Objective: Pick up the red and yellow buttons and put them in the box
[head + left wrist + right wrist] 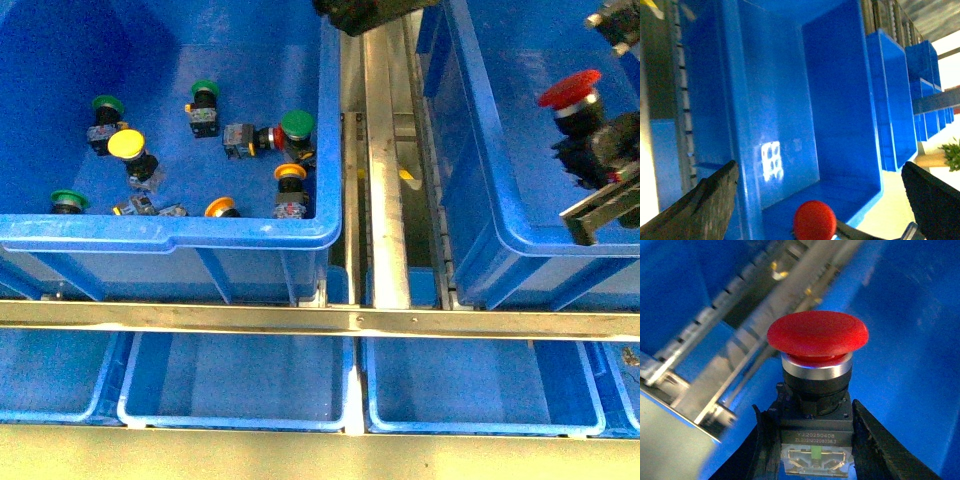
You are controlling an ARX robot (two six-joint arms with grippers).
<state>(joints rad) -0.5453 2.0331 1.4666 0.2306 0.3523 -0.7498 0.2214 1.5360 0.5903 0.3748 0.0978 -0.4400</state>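
Box [497, 190]: deep blue bin on the right in the front view. The left wrist view looks down into it and shows a bare floor.
Second bin [170, 236]: equally large, on the left, apart from the box across a metal rail [385, 170]. It holds the loose buttons.
Shallow trays [235, 385]: a row of blue trays along the near edge, below a metal crossbar.
Left hand [818, 169]: fingers spread wide, nothing between them, poised above the box's interior.
Right hand [815, 440]: pinching the black switch body of the red button from both sides, above the box's right part.
Red button [817, 335]: clear of the box floor, its mushroom cap pointing away from the hand.
Yellow buttons: one [126, 143] left of centre in the second bin, two orange-yellow [290, 172] [220, 207] near its front wall.
Green buttons [297, 123]: several scattered among them.
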